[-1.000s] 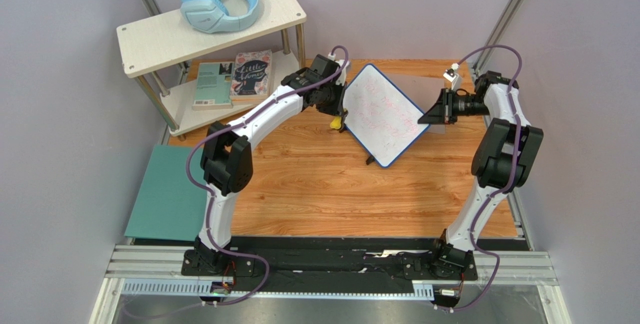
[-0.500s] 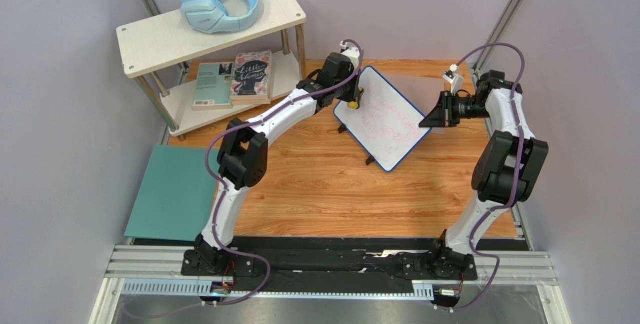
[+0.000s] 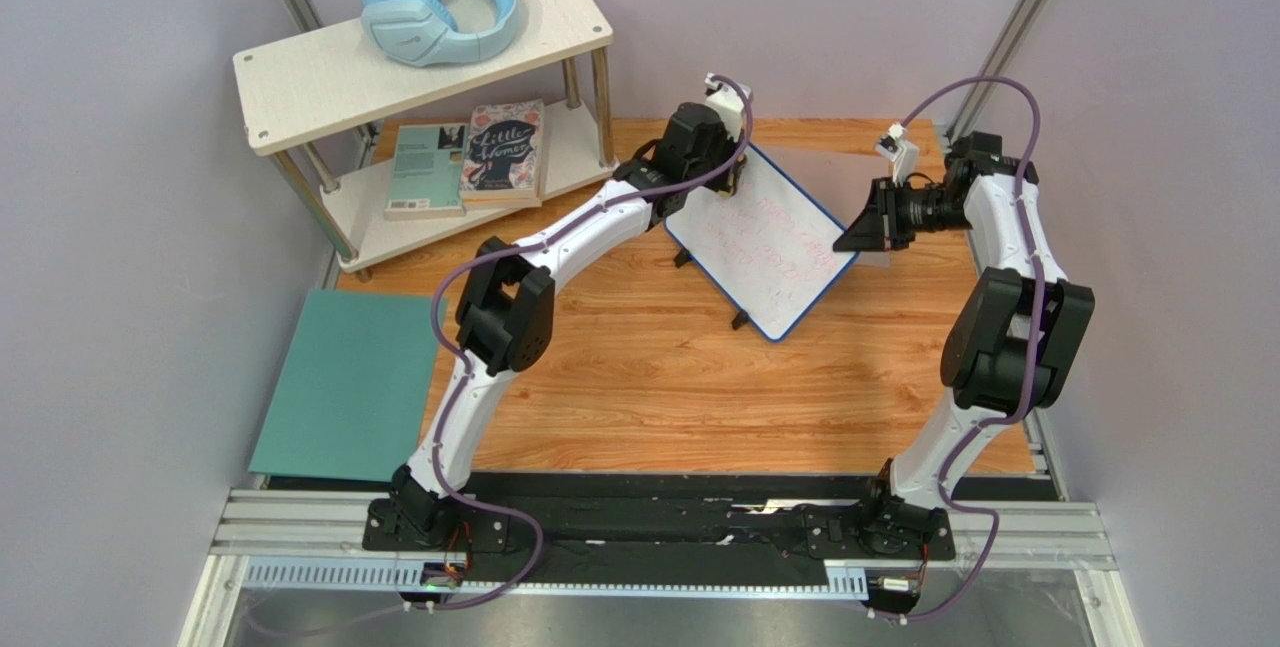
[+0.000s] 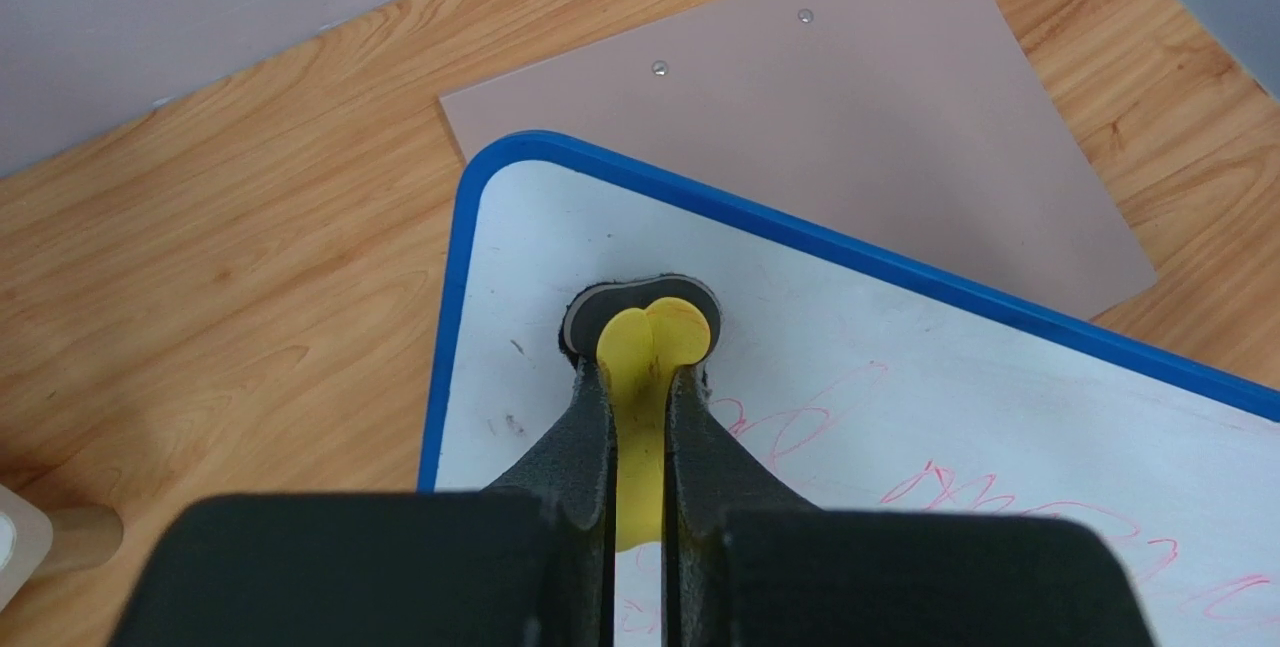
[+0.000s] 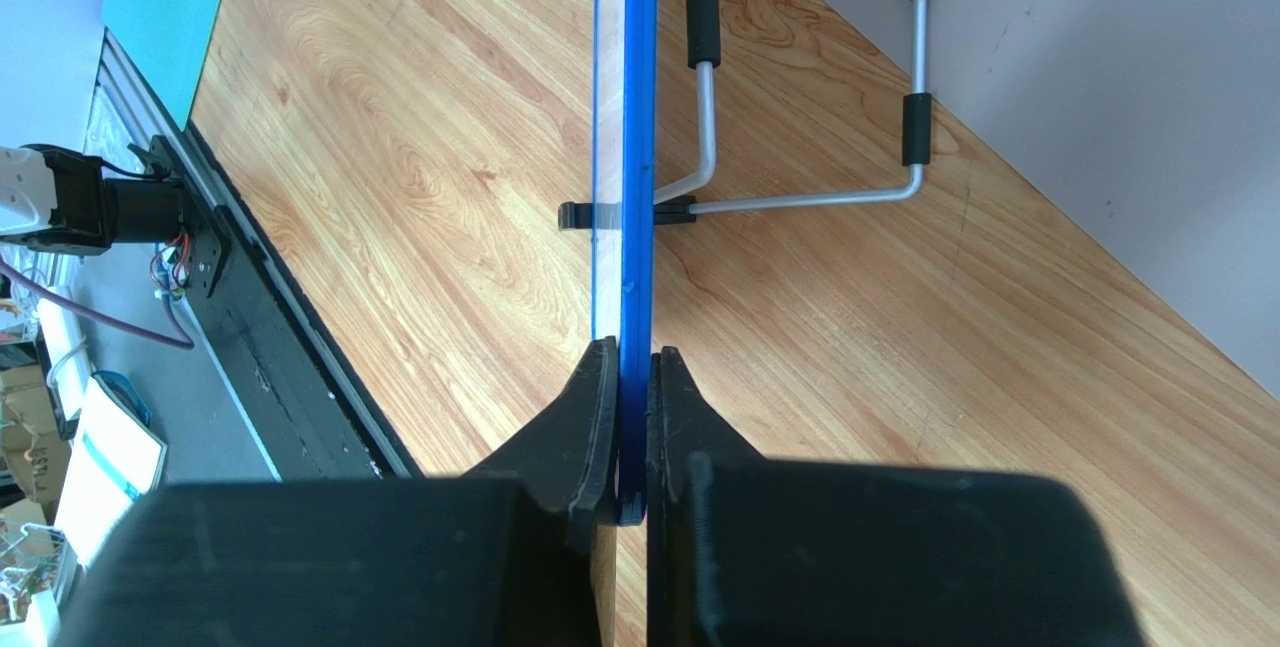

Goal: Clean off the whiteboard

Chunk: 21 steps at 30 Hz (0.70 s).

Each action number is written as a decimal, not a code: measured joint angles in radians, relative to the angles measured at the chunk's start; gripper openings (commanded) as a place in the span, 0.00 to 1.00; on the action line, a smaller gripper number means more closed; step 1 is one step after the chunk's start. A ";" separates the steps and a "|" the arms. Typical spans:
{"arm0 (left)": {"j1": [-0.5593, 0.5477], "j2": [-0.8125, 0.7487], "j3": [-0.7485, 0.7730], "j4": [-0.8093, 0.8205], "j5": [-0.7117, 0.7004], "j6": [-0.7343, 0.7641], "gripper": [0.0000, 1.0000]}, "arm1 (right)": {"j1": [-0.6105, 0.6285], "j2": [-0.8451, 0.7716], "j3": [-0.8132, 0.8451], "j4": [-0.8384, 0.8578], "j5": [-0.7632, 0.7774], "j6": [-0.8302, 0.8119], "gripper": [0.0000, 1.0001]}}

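The whiteboard [image 3: 766, 239] stands tilted at the back of the table, blue-framed, with pink-red scribbles [image 4: 962, 490] on its face. My right gripper [image 3: 869, 227] is shut on its right edge [image 5: 637, 197]; the wire stand [image 5: 812, 200] shows behind it. My left gripper [image 3: 727, 176] is shut on a yellow-handled eraser [image 4: 649, 362]. The eraser's grey pad [image 4: 586, 320] rests on the board's face near its upper left corner [image 4: 496, 167].
A two-level shelf [image 3: 436, 47] at back left holds blue headphones [image 3: 436, 5] and books [image 3: 469, 155]. A teal mat [image 3: 346, 385] lies at the left edge. A pinkish flat sheet [image 4: 842, 122] lies on the table behind the board.
My left gripper has carried the eraser from the board's left corner up and to the right, to its top corner. The board has tilted and shifted slightly. The right gripper has kept its hold.
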 measured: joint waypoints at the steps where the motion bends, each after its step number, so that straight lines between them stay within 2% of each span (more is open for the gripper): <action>1: -0.005 0.000 -0.006 0.009 -0.005 0.003 0.00 | 0.000 0.000 0.000 0.000 0.002 0.001 0.00; 7: -0.069 -0.001 -0.066 0.086 -0.066 0.025 0.00 | 0.002 0.000 -0.005 -0.031 0.042 0.011 0.00; 21: -0.310 -0.025 -0.071 0.079 -0.190 0.184 0.00 | 0.003 0.003 -0.004 -0.050 0.066 0.019 0.00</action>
